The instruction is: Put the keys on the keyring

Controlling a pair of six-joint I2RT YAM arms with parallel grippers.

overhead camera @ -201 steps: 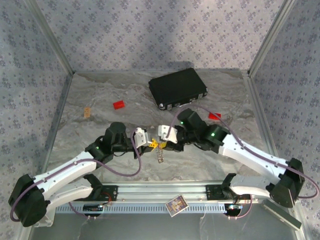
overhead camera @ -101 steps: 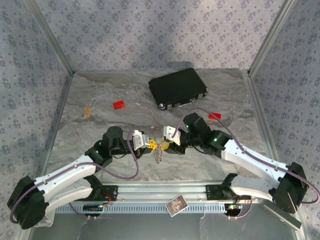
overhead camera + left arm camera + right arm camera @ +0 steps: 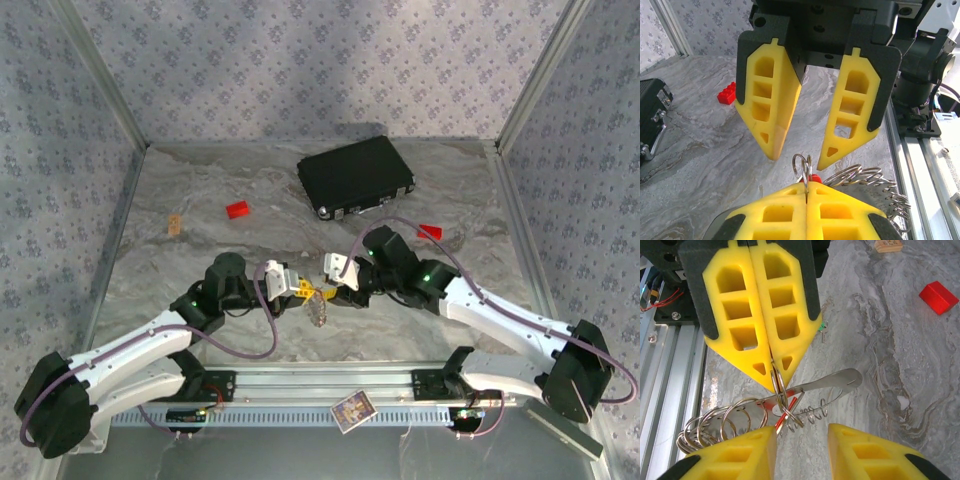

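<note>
My left gripper (image 3: pixel 806 186) is shut on the keyring (image 3: pixel 804 167), a silver split ring that stands upright out of its yellow fingertips. A bunch of coiled wire loops (image 3: pixel 867 181) hangs from the ring. The red key (image 3: pixel 787 412) dangles on the ring (image 3: pixel 777 385), close against the inner corner of one right finger (image 3: pixel 740 452). My right gripper (image 3: pixel 801 432) faces the left one tip to tip, open, with the ring just in front of its gap. A tiny green key (image 3: pixel 823 326) lies on the table. In the top view the grippers (image 3: pixel 300 290) (image 3: pixel 335 285) meet at the centre front.
A black case (image 3: pixel 355 175) lies at the back. There are red blocks at the left (image 3: pixel 238 209) and the right (image 3: pixel 429 232), and a small wooden block (image 3: pixel 176 224) far left. The aluminium rail (image 3: pixel 320 385) runs along the near edge, close below the grippers.
The right gripper has moved down a little. The left gripper keeps the ring pinched throughout.
</note>
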